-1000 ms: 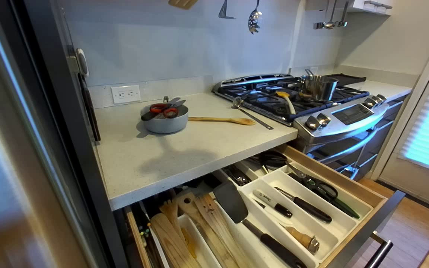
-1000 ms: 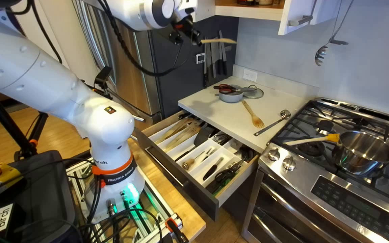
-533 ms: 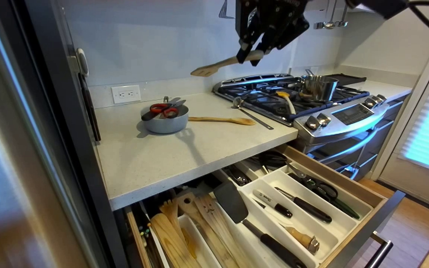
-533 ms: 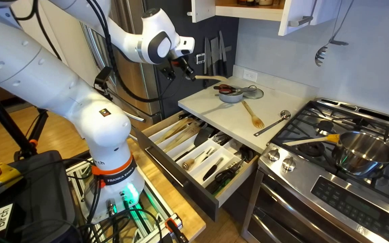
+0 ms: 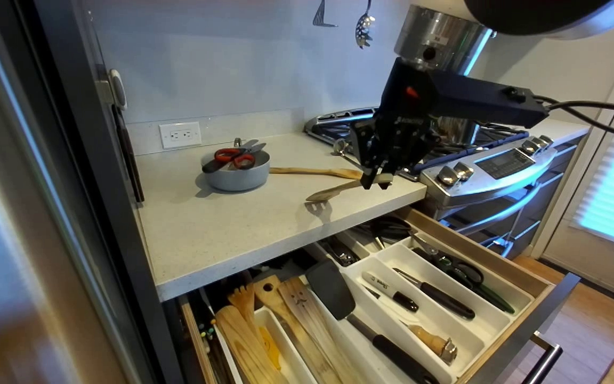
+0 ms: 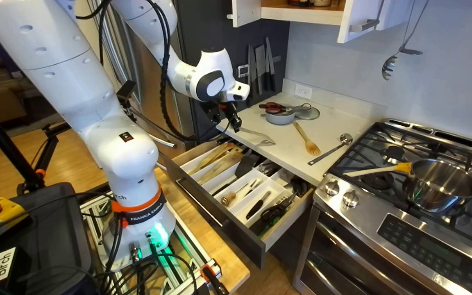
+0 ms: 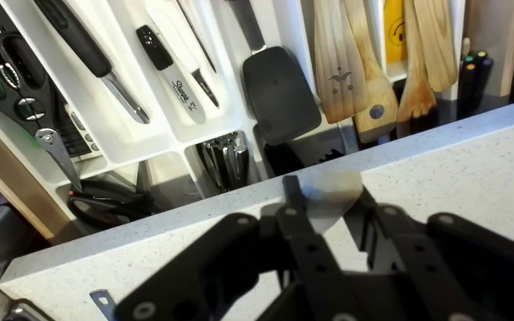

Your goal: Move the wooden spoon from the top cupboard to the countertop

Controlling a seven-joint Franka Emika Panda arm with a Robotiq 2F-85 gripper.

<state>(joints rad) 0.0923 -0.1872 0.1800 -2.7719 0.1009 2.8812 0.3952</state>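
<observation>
My gripper is shut on the handle end of a wooden spoon with a flat, slotted-looking head. The spoon tilts slightly down, a little above the countertop, with its shadow close under the head. In an exterior view my gripper is over the countertop's front left part; the spoon there is hard to tell from its shadow. In the wrist view the blurred spoon end sits between my fingertips. The top cupboard stands open above.
Another wooden spoon lies on the countertop beside a grey pot with red-handled scissors. A metal ladle lies near the stove. An open utensil drawer juts out below the front edge. Open cupboard doors hang above.
My gripper has come down from near the cupboard's height with the spoon held, and is now low over the countertop. The other things have not moved.
</observation>
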